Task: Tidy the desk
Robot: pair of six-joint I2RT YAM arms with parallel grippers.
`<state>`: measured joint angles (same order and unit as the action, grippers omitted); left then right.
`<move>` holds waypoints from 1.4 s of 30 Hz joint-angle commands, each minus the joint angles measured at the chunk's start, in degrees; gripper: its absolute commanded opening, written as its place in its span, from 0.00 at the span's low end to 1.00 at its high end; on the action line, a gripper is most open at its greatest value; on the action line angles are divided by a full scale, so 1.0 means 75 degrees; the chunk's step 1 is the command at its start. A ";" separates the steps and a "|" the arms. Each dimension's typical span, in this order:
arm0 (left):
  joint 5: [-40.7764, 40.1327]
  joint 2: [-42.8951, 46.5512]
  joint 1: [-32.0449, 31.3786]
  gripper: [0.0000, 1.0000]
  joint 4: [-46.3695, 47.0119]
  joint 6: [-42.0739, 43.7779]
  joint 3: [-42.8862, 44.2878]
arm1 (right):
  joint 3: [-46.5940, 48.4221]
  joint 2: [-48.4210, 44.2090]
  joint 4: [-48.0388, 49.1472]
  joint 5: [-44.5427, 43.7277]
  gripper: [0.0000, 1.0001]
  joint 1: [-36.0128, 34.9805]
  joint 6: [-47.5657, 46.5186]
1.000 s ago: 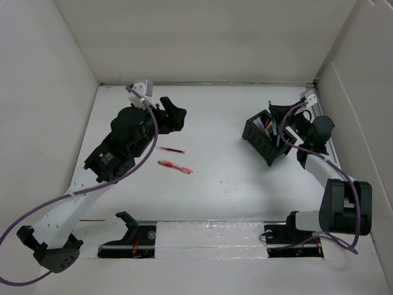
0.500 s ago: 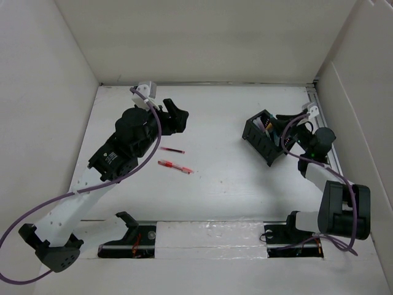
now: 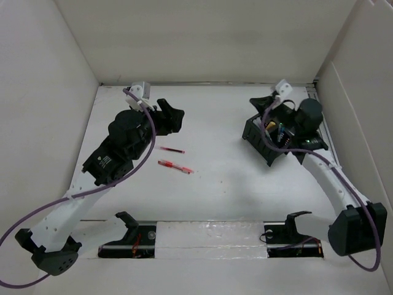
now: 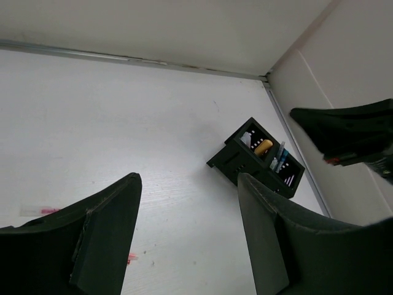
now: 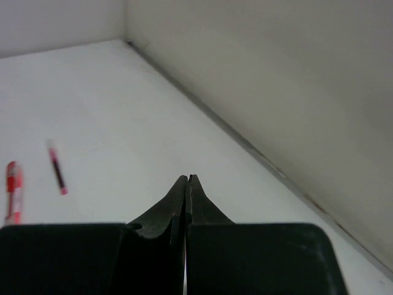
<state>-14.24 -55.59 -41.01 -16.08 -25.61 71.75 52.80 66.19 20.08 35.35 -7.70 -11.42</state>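
Two loose pens are all that's out of place on the desk, the wide white surface spread in front of my bases: a dark red pen and, just beside it on the near side, a brighter red pen. Both lie flat left of centre, not touching. Over on the right sits the black pen-holder box, turned at an angle to the walls, its slots partly filled, and that's where I judge the loose ones belong. My left gripper hangs above the desk just past the dark red pen, fingers spread wide with nothing between them. I'd say it's spread like that so it can come down astride a pen and close across it. My right gripper is up over the far corner of the box, fingers pressed flat together with nothing visible in the pinch. It points out toward the pens, which show small in its wrist view. Raised off the box there, it still looks to be in the left arm's way — crowding the drop-off. Beyond all this, the metal rail runs along the foot of the far wall, and white walls close in both sides.
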 commanded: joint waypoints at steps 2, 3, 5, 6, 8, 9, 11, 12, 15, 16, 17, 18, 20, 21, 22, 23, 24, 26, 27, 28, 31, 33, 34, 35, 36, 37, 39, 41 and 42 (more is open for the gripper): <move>-0.0409 0.0486 0.0031 0.59 0.0070 0.0098 0.0570 | 0.0881 0.1341 -0.2195 -0.1278 0.00 -0.2024 -0.1372; -0.0468 0.0545 0.0031 0.55 0.0023 0.0121 0.0687 | 0.1277 0.1648 -0.2417 -0.1408 0.00 -0.2368 -0.1418; -0.0726 0.0779 0.0031 0.51 -0.0188 0.0075 0.0804 | 0.1747 0.2315 -0.2652 -0.1701 0.00 -0.3001 -0.1571; -0.0796 0.0849 0.0031 0.41 -0.0258 0.0063 0.0886 | 0.2272 0.2980 -0.3036 -0.1806 0.00 -0.3607 -0.1629; -0.0949 0.1119 0.0031 0.32 -0.0481 0.0016 0.0957 | 0.2813 0.3639 -0.3261 -0.2205 0.03 -0.4126 -0.1723; -0.0984 0.1224 0.0031 0.26 -0.0644 -0.0054 0.0992 | 0.3094 0.4281 -0.3471 -0.2299 0.13 -0.4523 -0.1747; -0.1136 0.1505 0.0031 0.22 -0.0821 -0.0125 0.0993 | 0.3903 0.4917 -0.3614 -0.2498 0.25 -0.4842 -0.1747; -0.1195 0.1611 0.0031 0.22 -0.0879 -0.0218 0.0935 | 0.4173 0.5233 -0.3730 -0.2499 0.34 -0.4983 -0.1758; -0.1277 0.1974 0.0031 0.26 -0.1090 -0.0266 0.0841 | 0.5426 0.6511 -0.4267 -0.2616 0.60 -0.5382 -0.1793; -0.1335 0.2068 0.0031 0.30 -0.1149 -0.0289 0.0829 | 0.5754 0.7152 -0.4410 -0.2628 0.63 -0.5452 -0.1863; -0.1324 0.2103 0.0031 0.34 -0.1196 -0.0289 0.0817 | 0.6454 0.7437 -0.4574 -0.2651 0.64 -0.5546 -0.1887; -0.1336 0.2162 0.0031 0.42 -0.1231 -0.0289 0.0770 | 0.6774 0.7730 -0.4830 -0.2698 0.65 -0.5547 -0.1911; -0.1266 0.2244 0.0031 0.48 -0.1313 -0.0266 0.0758 | 0.7267 0.8408 -0.4915 -0.2745 0.66 -0.5617 -0.1923; -0.1242 0.2256 0.0031 0.53 -0.1348 -0.0242 0.0723 | 0.7768 0.8621 -0.5031 -0.2722 0.66 -0.5617 -0.1899; -0.1207 0.2303 0.0031 0.55 -0.1360 -0.0207 0.0711 | 0.8051 0.8821 -0.5137 -0.2698 0.66 -0.5617 -0.1818; -0.1149 0.2338 0.0031 0.56 -0.1372 -0.0137 0.0688 | 0.8333 0.9229 -0.5230 -0.2710 0.66 -0.5617 -0.1794; -0.1137 0.2338 0.0031 0.58 -0.1395 -0.0102 0.0653 | 0.8962 0.9442 -0.5452 -0.2687 0.65 -0.5617 -0.1771; -0.1090 0.2362 0.0031 0.58 -0.1454 -0.0009 0.0618 | 0.9796 0.9980 -0.5885 -0.2465 0.64 -0.5617 -0.1712; -0.1055 0.2350 0.0031 0.59 -0.1489 0.0027 0.0606 | 1.0636 1.0540 -0.6329 -0.2441 0.63 -0.5617 -0.1700; -0.1066 0.2385 0.0031 0.59 -0.1513 0.0062 0.0606 | 1.0934 1.0766 -0.6495 -0.2464 0.63 -0.5687 -0.1665; -0.1101 0.2420 0.0031 0.60 -0.1583 0.0307 0.0652 | 1.1079 1.1131 -0.6242 -0.2371 0.59 -0.5688 -0.1293; -0.1148 0.2409 0.0031 0.60 -0.1607 0.0344 0.0676 | 1.0925 1.1143 -0.6134 -0.2311 0.58 -0.5688 -0.1149; -0.1171 0.2420 0.0031 0.60 -0.1607 0.0413 0.0676 | 1.0821 1.1131 -0.6076 -0.2277 0.58 -0.5688 -0.1045; -0.1195 0.2432 0.0031 0.60 -0.1607 0.0460 0.0676 | 1.0658 1.1143 -0.6029 -0.2265 0.58 -0.5688 -0.1009; -0.1207 0.2409 0.0031 0.61 -0.1607 0.0484 0.0665 | 1.0610 1.1143 -0.6028 -0.2265 0.57 -0.5688 -0.0985; -0.1218 0.2409 0.0031 0.61 -0.1595 0.0508 0.0653 | 1.0563 1.1155 -0.6040 -0.2311 0.52 -0.5688 -0.0962; -0.1242 0.2385 0.0031 0.61 -0.1583 0.0566 0.0641 | 1.0329 1.1108 -0.6052 -0.2545 0.44 -0.5770 -0.0927; -0.1254 0.2350 0.0031 0.61 -0.1536 0.0601 0.0629 | 1.0095 1.0945 -0.5994 -0.2686 0.21 -0.5770 -0.0903; -0.1254 0.2350 0.0031 0.61 -0.1513 0.0625 0.0629 | 0.9757 1.0828 -0.5819 -0.2733 0.15 -0.5770 -0.0915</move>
<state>-22.98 -37.95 -41.01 -29.02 -22.70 76.53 129.23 148.51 -22.41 16.80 -50.33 -19.05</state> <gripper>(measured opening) 0.611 0.182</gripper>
